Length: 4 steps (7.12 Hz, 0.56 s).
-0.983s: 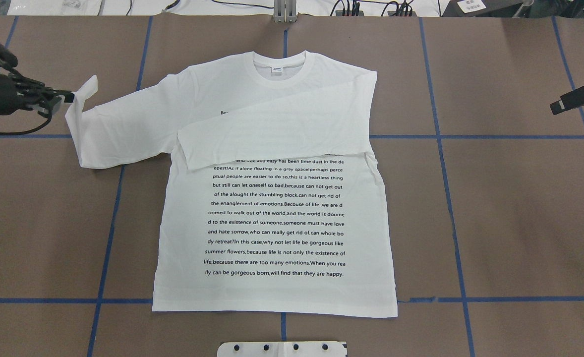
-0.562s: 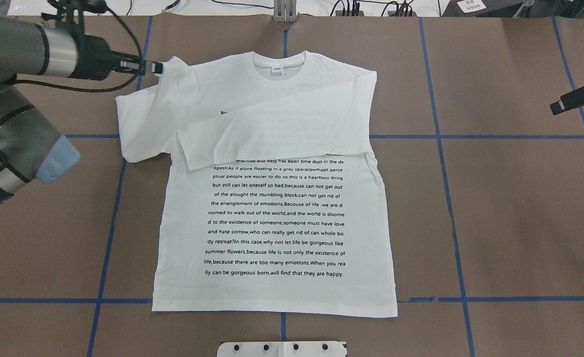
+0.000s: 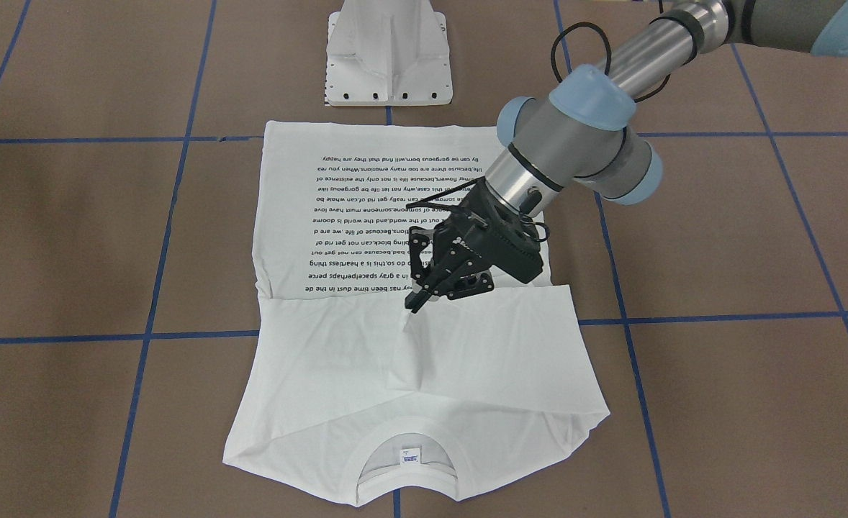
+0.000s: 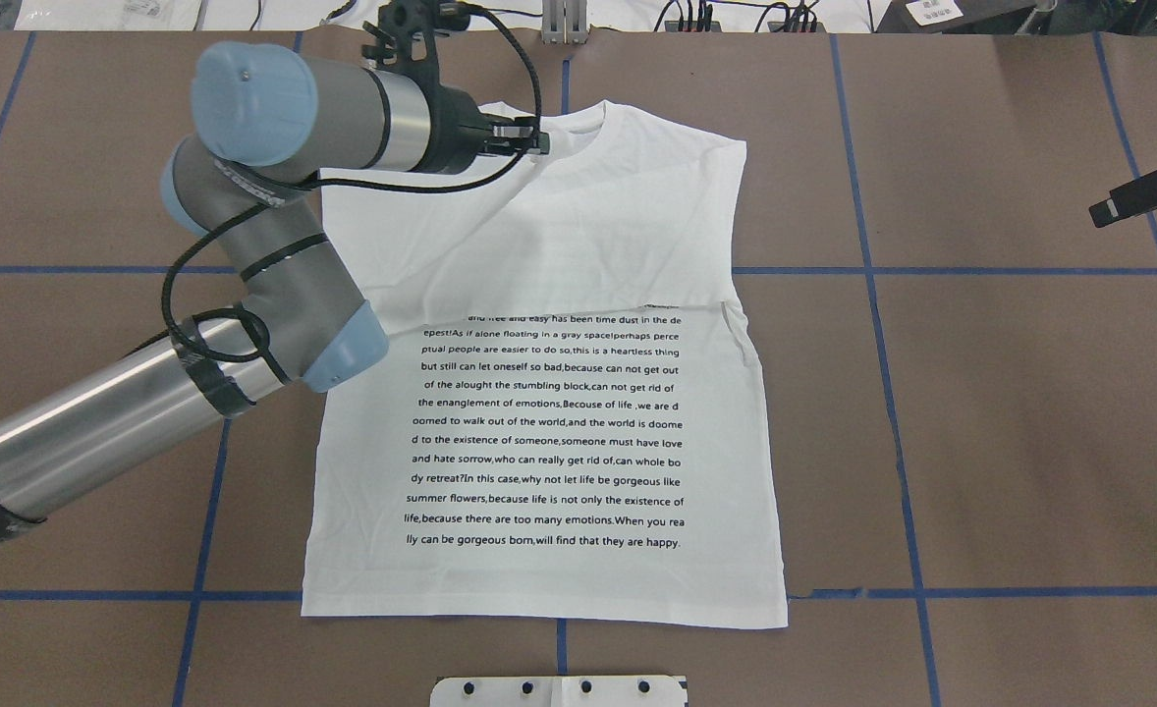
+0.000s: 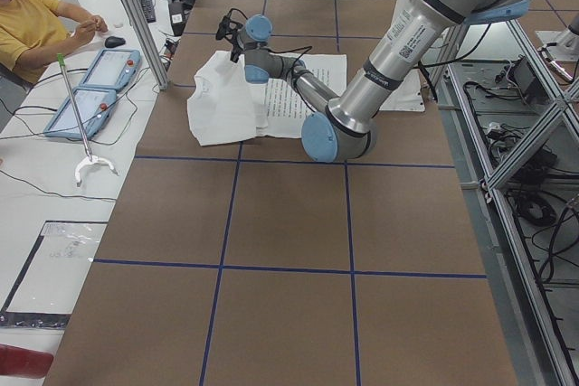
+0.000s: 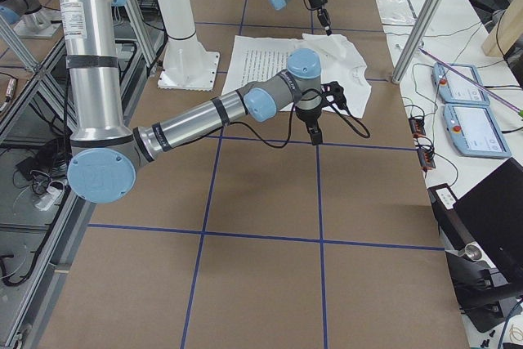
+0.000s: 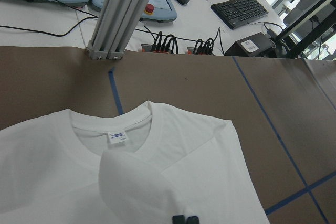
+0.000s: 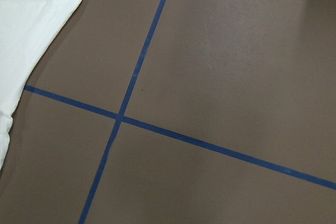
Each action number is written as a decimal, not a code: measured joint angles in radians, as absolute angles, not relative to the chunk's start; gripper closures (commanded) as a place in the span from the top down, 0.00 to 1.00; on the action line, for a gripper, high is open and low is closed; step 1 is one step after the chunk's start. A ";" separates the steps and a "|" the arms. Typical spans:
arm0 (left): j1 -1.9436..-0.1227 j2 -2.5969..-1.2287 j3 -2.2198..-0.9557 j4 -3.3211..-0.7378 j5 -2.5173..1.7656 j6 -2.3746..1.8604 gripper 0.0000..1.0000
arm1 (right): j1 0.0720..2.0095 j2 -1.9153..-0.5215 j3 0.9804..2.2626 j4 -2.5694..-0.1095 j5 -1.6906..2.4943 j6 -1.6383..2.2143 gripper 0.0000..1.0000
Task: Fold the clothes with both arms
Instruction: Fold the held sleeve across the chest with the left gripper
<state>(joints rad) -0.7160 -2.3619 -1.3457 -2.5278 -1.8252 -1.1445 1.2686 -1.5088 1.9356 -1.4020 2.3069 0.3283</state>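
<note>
Legibly, T-shirt point(image 4: 362, 560) print point(image 4: 544, 432) ends — "they are happy."

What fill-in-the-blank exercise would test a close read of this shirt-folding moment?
1. The left gripper is shut on the shirt's ___.
2. The right gripper hangs over the ___, off to the side of the shirt.
3. The printed text faces ___.
Missing words: sleeve; table; up.
</note>
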 measured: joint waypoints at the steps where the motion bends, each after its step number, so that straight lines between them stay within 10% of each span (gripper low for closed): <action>1: -0.658 -2.396 -1.314 -2.530 -1.776 -1.150 0.00 | 1.269 -1.510 1.934 -1.402 2.306 0.328 1.00; 2: -0.604 -2.424 -1.277 -2.533 -1.727 -1.150 0.00 | 1.269 -1.510 1.933 -1.402 2.305 0.328 1.00; 3: -0.562 -2.446 -1.235 -2.534 -1.686 -1.148 0.97 | 1.269 -1.511 1.932 -1.402 2.304 0.328 1.00; 4: -0.532 -2.463 -1.203 -2.534 -1.662 -1.148 1.00 | 1.269 -1.511 1.930 -1.402 2.304 0.328 1.00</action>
